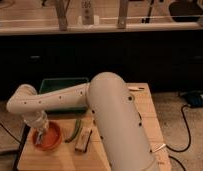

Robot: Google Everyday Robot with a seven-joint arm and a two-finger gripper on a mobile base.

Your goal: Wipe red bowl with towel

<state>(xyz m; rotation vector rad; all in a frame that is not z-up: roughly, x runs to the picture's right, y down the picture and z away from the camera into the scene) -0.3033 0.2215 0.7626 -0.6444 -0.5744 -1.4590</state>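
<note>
Nearest: the white arm [117, 125] fills the lower centre, bending left across the wooden table [145, 112]. Tan block [83, 140] lies on the table just beside the arm; a slim green piece [75, 129] lies just left of it. Red bowl [47, 136] sits at the table's front left corner area. Gripper [40, 133] points down into the bowl at its left side; a pale bluish-grey towel [39, 135] shows at its tip, inside the bowl. Fingers' spread: cannot tell. Farther back, green tray [62, 84] lies behind the arm's forearm. Beyond the table, a dark counter front [120, 55]
</note>
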